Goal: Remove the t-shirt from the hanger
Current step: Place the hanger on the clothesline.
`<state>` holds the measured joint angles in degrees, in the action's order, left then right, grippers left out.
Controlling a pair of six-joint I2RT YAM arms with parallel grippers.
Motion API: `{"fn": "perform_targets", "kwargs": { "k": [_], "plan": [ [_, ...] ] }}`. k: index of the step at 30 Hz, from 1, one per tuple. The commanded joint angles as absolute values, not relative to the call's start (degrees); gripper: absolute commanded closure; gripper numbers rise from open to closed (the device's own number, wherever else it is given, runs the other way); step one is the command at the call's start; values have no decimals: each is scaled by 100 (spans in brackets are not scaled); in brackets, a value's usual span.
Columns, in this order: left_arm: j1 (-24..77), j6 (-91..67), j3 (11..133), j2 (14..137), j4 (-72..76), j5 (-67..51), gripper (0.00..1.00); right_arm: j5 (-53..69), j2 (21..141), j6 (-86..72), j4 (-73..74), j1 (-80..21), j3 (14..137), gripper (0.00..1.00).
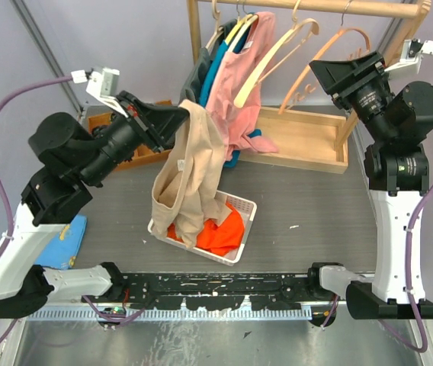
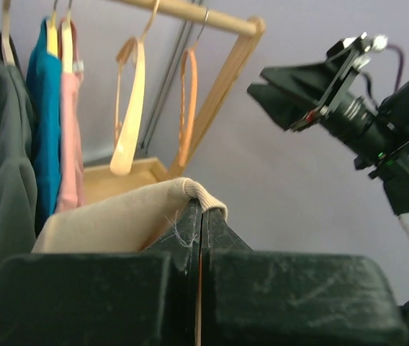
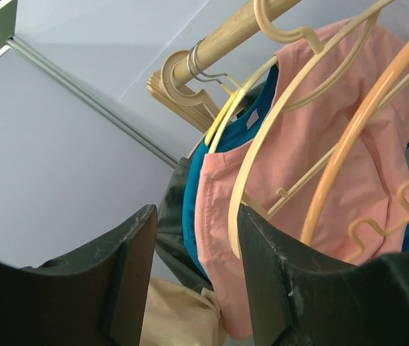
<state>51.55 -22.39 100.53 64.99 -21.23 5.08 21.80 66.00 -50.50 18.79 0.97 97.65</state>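
Left hand (image 2: pixel 201 223) clamps t-shirt (image 2: pixel 118 216); only overhead shows basket (image 1: pixel 248 229).

The beige shirt (image 1: pixel 190 179) hangs across the basket (image 1: pixel 251 213), covering its left part and some of the orange cloth (image 1: pixel 220 236) inside. The grey shirt (image 1: pixel 197 78) and teal shirt (image 1: pixel 216 65) hang in a row with the pink shirt (image 1: pixel 239 88). The rail (image 1: pixel 354 8) runs off the top edge. The left arm (image 1: pixel 72 164) covers part of a blue object (image 1: pixel 68 238) too unclear to name.
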Motion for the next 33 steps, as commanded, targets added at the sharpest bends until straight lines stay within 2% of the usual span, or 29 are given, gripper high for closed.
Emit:
{"fn": "perform_targets", "kwargs": {
  "k": [1,18,33],
  "plan": [
    [5171,-2396,9696,6237,-2420,323,100,2259,6416,-4786,1815,123,9721,45],
    [5184,-2801,7789,5513,-2936,217,100,2406,6222,-4711,1811,123,9590,45],
    [5227,-3084,6830,5473,-3933,335,100,2595,6260,-4703,1784,123,9692,44]
  ]
}}
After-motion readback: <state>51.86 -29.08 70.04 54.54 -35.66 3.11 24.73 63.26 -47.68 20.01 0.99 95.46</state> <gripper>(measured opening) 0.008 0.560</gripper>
